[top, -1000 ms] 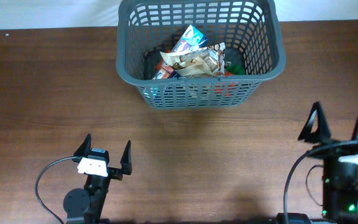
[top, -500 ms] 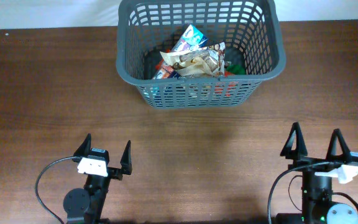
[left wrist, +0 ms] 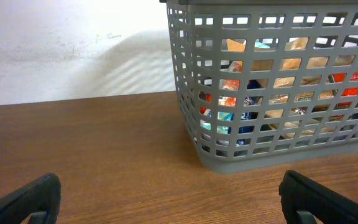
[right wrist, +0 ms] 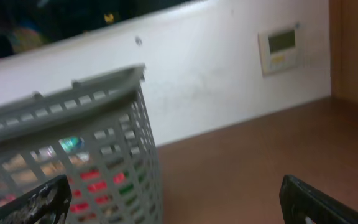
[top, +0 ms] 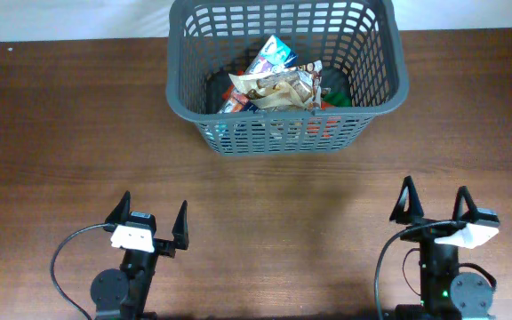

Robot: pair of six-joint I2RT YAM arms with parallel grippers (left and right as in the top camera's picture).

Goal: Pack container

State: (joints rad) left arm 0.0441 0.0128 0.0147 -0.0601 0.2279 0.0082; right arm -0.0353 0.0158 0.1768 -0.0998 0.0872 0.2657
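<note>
The dark grey lattice basket (top: 376, 84) stands at the far middle of the brown table, holding several snack packets (top: 274, 80). It also shows in the left wrist view (left wrist: 191, 134) and the right wrist view (right wrist: 145, 149). My left gripper (top: 149, 216) is open and empty near the front left edge, well short of the basket; its fingertips frame bare wood in the left wrist view (left wrist: 169, 202). My right gripper (top: 434, 203) is open and empty near the front right edge; its fingers show in the right wrist view (right wrist: 179, 205).
A white wall runs behind the table, with a small wall panel (right wrist: 281, 46) on it. Bare wood (top: 283, 213) lies between the basket and both grippers.
My right arm has drawn back and left toward the front edge, its gripper open throughout. The left arm and the basket have not moved.
</note>
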